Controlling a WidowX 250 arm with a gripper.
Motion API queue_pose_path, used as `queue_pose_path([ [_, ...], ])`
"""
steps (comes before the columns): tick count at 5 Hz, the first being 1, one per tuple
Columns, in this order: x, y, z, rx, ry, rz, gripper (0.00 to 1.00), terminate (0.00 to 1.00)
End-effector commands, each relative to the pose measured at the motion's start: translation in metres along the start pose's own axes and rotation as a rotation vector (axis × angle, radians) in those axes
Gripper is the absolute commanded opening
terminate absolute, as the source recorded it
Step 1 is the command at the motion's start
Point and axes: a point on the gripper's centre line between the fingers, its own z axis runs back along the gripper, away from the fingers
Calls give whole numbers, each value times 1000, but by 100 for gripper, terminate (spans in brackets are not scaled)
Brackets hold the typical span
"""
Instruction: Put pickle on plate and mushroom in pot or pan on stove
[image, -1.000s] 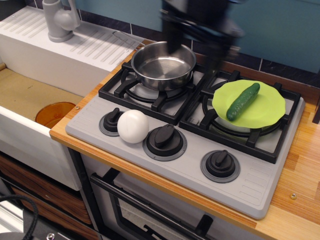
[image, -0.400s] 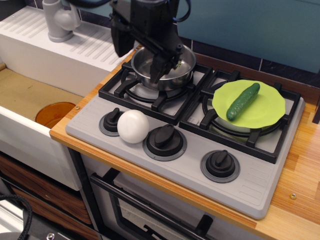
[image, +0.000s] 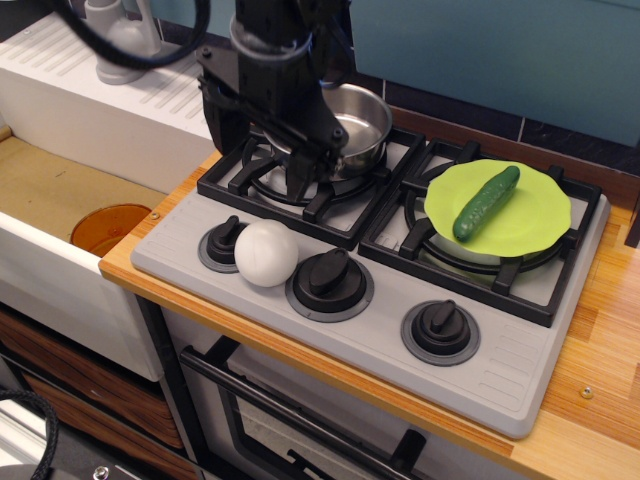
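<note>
The white mushroom (image: 266, 252) sits on the grey stove (image: 500, 370) between the left and middle knobs. The dark green pickle (image: 486, 203) lies on the lime-green plate (image: 535, 222) over the right burner. The steel pan (image: 360, 122) stands on the left burner, partly hidden by my arm. My black gripper (image: 258, 150) hangs open and empty above the left burner's front, a little behind and above the mushroom, touching nothing.
A sink (image: 50, 190) with an orange disc (image: 108, 228) lies left of the stove. A grey faucet (image: 118, 42) and white drainboard (image: 130, 100) are at the back left. Wooden counter (image: 610, 340) is on the right, and the oven door handle (image: 300, 425) is below.
My gripper has come from above the pan down and to the left, toward the mushroom. The pickle, plate, pan and mushroom have not moved.
</note>
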Motion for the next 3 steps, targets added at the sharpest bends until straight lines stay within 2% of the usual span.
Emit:
queue_pose_path([
  [1, 0, -2, -4, -14, -98, 52, 100, 0],
  [3, -13, -6, -15, -15, -120, 77, 100, 0],
])
